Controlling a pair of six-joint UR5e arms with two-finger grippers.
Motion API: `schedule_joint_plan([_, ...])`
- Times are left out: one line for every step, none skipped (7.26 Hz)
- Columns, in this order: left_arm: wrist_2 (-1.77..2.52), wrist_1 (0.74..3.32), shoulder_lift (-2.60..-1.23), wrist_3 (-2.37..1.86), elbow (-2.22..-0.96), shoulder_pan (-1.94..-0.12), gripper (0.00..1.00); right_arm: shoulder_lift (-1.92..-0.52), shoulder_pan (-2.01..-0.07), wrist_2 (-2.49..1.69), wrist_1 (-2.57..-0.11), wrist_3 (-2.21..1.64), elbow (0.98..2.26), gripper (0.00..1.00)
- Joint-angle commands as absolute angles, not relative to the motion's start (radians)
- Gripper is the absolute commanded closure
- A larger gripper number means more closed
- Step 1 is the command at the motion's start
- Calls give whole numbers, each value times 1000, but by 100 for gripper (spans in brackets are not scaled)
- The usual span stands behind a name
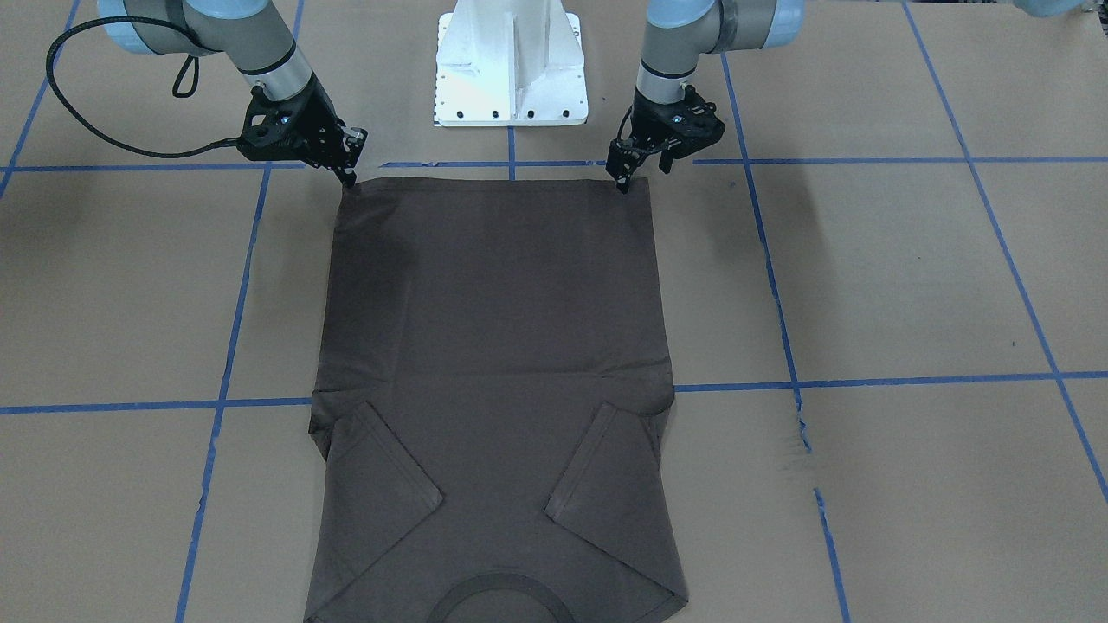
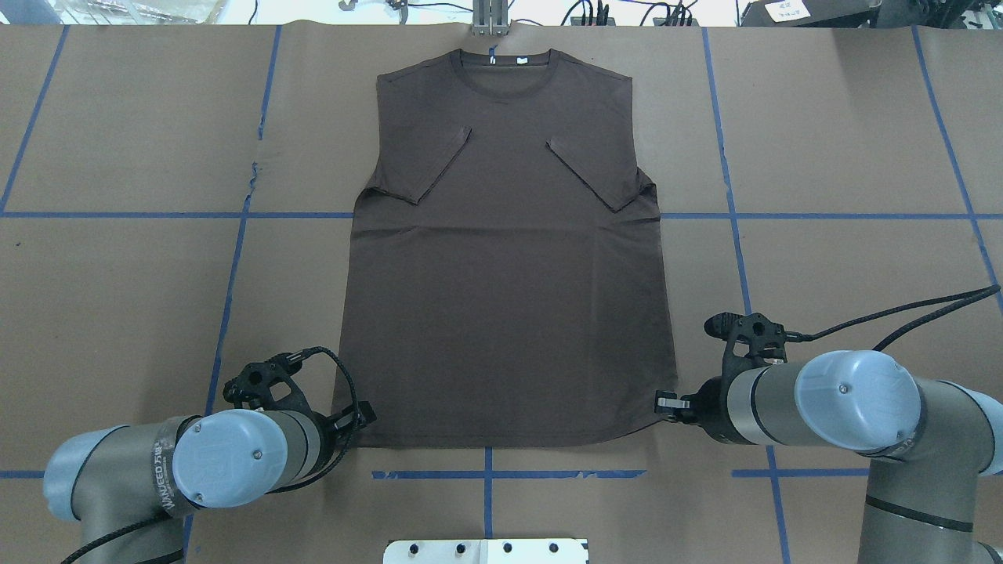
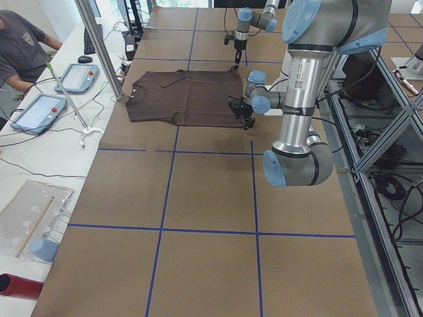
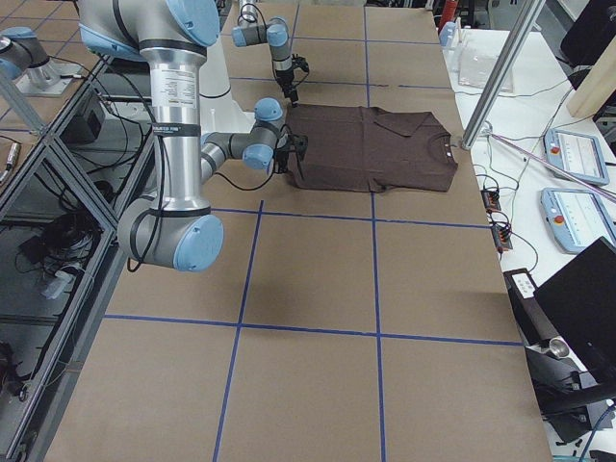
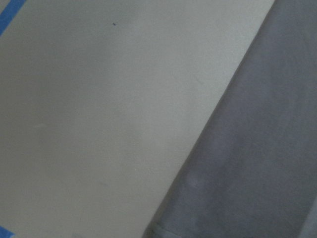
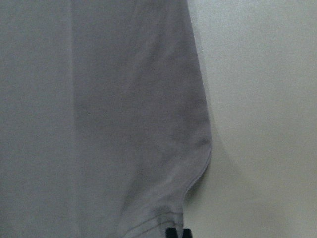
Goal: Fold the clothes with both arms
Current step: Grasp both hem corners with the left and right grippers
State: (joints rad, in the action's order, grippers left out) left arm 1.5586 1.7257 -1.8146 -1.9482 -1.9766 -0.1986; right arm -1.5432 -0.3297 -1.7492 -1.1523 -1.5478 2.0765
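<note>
The dark brown-grey T-shirt (image 1: 493,346) lies flat on the brown table, both sleeves folded in over the chest, collar (image 2: 505,66) at the far edge and hem toward me. My left gripper (image 1: 622,184) is down on the hem's left corner, fingers wide open. It also shows in the overhead view (image 2: 358,417). My right gripper (image 1: 349,179) pinches the hem's right corner (image 2: 664,403). In the right wrist view the fabric (image 6: 99,124) gathers toward the dark fingertips (image 6: 171,233). The left wrist view shows only the shirt's side edge (image 5: 257,173), no fingers.
The white pedestal base (image 1: 511,65) stands just behind the hem. Blue tape lines (image 1: 866,160) grid the table. In the exterior left view an operator (image 3: 20,46), tablets (image 3: 36,112) and a metal pole (image 3: 99,46) are beyond the collar end.
</note>
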Motion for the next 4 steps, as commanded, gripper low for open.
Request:
schedule_joint_plan([1559, 1726, -1815, -1948, -1968, -193, 15, -1543, -334, -1753, -1154, -1548, 2075, 100])
schedule_joint_plan([1559, 1712, -1818, -1948, -1973, -193, 21, -1543, -334, -1755, -1154, -1548, 2075, 100])
schedule_joint_plan([1559, 1688, -1824, -1948, -1976, -190, 33, -1543, -336, -1756, -1154, -1548, 2075, 100])
schedule_joint_plan([1559, 1687, -1825, -1948, -1977, -190, 51, -1543, -336, -1756, -1154, -1548, 2075, 100])
